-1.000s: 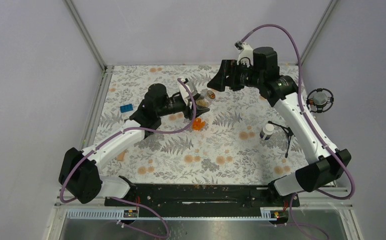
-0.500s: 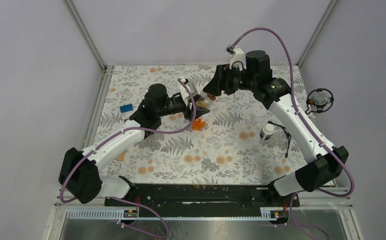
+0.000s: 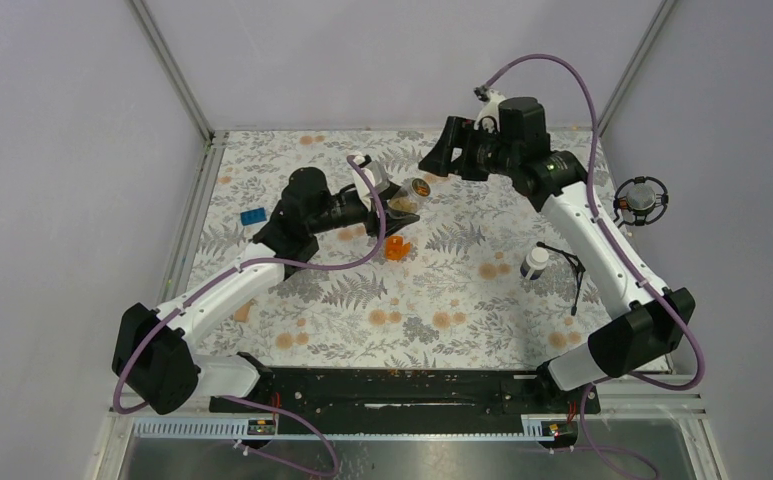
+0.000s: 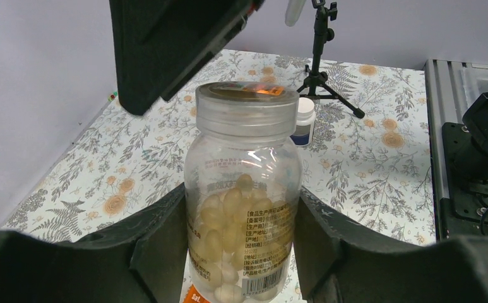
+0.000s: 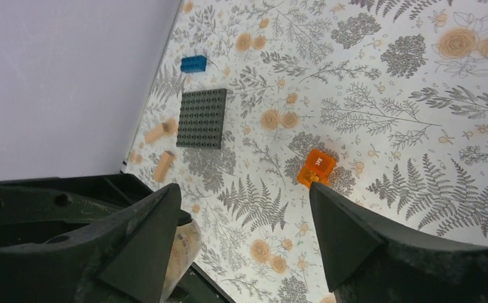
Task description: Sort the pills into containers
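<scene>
Pill bottle gripped by left tool, right tool agape; studded plate seemingly only in right-wrist view.

The counter has a cloth with grey ferns and orange flowers all over it. There's a little blue brick sitting near the left edge, and a dark grey studded plate lying flat close by, a bit further in from that edge. Two tan blocks lie between the plate and the left edge, one just beside the plate's side and the other a little apart from it. Over by the right edge a small black tripod stands upright with its legs spread. Held up high on the tripod, there's a round black ring-shaped gadget. Can't tell what it is.
</scene>
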You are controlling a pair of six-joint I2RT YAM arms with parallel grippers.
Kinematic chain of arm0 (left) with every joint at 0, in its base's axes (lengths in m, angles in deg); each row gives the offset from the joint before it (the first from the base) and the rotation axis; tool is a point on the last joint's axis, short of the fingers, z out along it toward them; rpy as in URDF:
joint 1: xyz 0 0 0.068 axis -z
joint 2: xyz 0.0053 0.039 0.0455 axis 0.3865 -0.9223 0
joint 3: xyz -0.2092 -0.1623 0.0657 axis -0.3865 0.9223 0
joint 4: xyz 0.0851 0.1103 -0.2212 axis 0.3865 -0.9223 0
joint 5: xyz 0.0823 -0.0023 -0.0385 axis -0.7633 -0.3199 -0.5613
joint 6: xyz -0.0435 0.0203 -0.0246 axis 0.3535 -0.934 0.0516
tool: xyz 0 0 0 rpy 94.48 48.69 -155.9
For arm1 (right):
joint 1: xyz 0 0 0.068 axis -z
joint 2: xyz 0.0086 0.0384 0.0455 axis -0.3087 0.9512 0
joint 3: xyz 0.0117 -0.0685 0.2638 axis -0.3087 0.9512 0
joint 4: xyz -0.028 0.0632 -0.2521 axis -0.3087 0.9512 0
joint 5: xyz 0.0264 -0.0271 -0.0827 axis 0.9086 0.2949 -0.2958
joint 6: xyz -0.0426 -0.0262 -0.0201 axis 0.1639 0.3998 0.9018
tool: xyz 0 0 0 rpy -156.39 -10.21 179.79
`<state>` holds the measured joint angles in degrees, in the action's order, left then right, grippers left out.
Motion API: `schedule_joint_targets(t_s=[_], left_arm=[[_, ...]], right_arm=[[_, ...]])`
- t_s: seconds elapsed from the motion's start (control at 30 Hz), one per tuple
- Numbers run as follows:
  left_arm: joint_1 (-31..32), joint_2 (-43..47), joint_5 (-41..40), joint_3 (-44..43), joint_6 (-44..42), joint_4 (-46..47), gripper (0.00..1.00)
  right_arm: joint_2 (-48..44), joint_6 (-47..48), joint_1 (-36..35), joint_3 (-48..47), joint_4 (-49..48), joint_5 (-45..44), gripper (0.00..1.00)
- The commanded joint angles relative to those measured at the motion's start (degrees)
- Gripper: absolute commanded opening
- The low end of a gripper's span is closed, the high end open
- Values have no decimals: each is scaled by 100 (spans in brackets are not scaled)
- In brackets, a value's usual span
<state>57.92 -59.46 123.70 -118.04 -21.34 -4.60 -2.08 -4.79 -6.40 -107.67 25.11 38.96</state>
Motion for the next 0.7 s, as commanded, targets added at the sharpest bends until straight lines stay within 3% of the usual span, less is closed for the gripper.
schedule_joint_targets(t_s=[0.0,0.17,0.27,0.43,0.67], left_arm=[[-29,152,19,-177,35,358,0],[-29,108,115,-257,52,297,0],[-30,75,184,-292,55,295,0],[-29,40,272,-355,53,247,0],[-29,26,302,-401,52,228,0]], right_arm=[[-141,-708,467,-158,-409,861,85],[-260,-517,479,164,-1343,2486,92],[-338,-453,417,360,-1642,2948,93],[-408,94,233,378,-1384,2875,93],[-234,827,-39,48,-559,2462,83]])
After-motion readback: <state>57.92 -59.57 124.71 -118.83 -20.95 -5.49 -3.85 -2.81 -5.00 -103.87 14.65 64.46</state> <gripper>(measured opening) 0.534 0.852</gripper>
